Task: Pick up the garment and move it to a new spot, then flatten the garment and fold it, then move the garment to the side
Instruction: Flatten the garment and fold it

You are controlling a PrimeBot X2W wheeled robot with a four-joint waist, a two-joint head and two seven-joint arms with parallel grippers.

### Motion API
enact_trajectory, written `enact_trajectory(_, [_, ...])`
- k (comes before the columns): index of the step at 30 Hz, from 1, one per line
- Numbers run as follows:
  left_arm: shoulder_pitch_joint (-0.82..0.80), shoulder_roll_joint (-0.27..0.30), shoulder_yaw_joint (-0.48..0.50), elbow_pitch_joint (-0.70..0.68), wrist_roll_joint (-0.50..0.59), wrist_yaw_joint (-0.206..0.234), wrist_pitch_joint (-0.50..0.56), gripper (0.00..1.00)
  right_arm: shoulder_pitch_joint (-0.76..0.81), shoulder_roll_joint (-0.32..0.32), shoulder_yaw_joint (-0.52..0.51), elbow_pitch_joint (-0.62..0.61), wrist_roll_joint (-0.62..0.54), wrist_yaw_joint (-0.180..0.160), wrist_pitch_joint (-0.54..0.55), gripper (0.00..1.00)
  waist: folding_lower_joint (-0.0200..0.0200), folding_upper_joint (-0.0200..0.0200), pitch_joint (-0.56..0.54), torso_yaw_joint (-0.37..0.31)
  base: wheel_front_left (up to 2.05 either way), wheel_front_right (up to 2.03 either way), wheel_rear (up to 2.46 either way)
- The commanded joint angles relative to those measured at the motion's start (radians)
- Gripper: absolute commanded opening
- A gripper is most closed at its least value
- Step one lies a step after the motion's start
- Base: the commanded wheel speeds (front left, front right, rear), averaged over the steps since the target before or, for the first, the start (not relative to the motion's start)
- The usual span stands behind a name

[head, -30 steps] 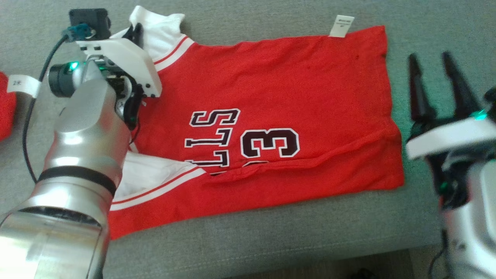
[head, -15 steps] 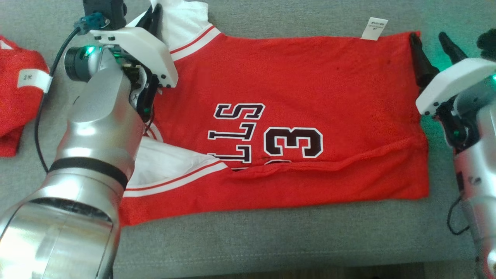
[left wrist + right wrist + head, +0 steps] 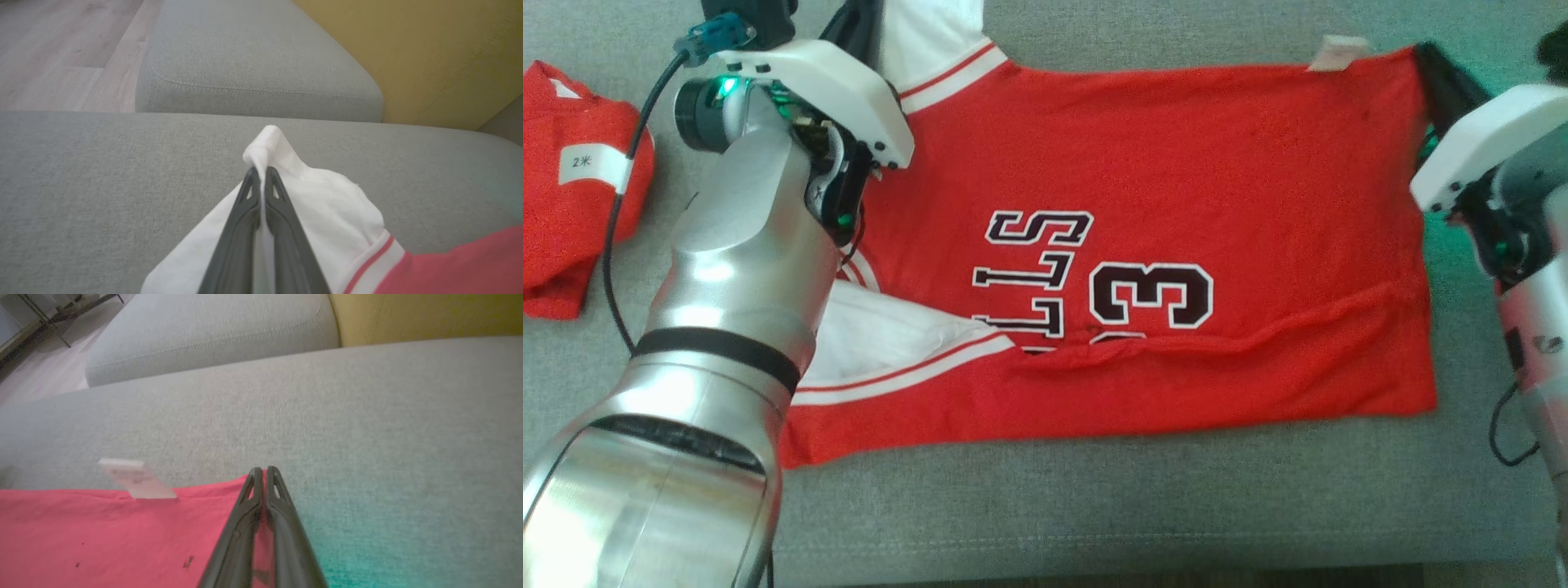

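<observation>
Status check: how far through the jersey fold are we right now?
Done: the jersey lies spread on the grey cushion, its near edge already folded up over part of the lettering. In hand: the left tool is shut on the white sleeve, the right tool on the far hem corner. Left: probably fold the far edge over, finish folding, move it aside.

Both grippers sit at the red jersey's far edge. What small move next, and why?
Probably lift both together and draw the far edge toward the near edge. The left gripper is shut on the white fabric sleeve, the right gripper on the hem corner of the red basketball jersey.
</observation>
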Motion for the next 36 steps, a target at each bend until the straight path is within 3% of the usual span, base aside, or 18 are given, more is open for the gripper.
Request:
enact_trajectory(1, [-0.007,0.030,0.020,-0.048,-0.006,0.009,-0.016,0.00,-0.002,-0.023,0.011,-0.058,0.017,-0.001,-0.031,0.00,0.0000,0.0000,-0.004,0.000,0.00,0.00,0.00])
enact_trajectory(12, [0.204,0.089,0.103,-0.406,0.053,0.066,-0.018,0.00,0.157,-0.047,-0.017,-0.260,0.079,-0.001,-0.077,0.00,0.0000,0.0000,-0.030,-0.006,0.00,0.00,0.00])
enact_trajectory(18, [0.445,0.132,0.119,-0.696,0.113,0.113,-0.018,0.00,0.294,-0.032,-0.070,-0.392,0.136,-0.001,-0.051,0.00,0.0000,0.0000,-0.052,-0.010,0.00,0.00,0.00])
enact_trajectory(26, [0.750,0.200,0.098,-1.024,0.152,0.222,0.039,0.00,0.468,0.009,-0.143,-0.505,0.147,-0.001,-0.017,0.00,0.0000,0.0000,-0.076,-0.009,0.00,0.00,0.00])
enact_trajectory(34, [0.938,0.197,0.090,-1.147,0.117,0.286,0.108,0.00,0.566,0.063,-0.169,-0.553,0.093,-0.001,0.012,0.00,0.0000,0.0000,-0.076,-0.008,0.00,0.00,0.00])
enact_trajectory(35, [0.948,0.199,0.086,-1.147,0.115,0.289,0.119,0.00,0.575,0.070,-0.169,-0.554,0.087,-0.001,0.013,0.17,0.0000,0.0000,-0.077,-0.008,0.00,0.00,0.00])
enact_trajectory(36, [0.956,0.198,0.080,-1.146,0.110,0.288,0.130,0.20,0.584,0.075,-0.170,-0.553,0.078,-0.001,0.016,0.42,0.0000,0.0000,-0.077,-0.007,0.00,0.00,0.00])
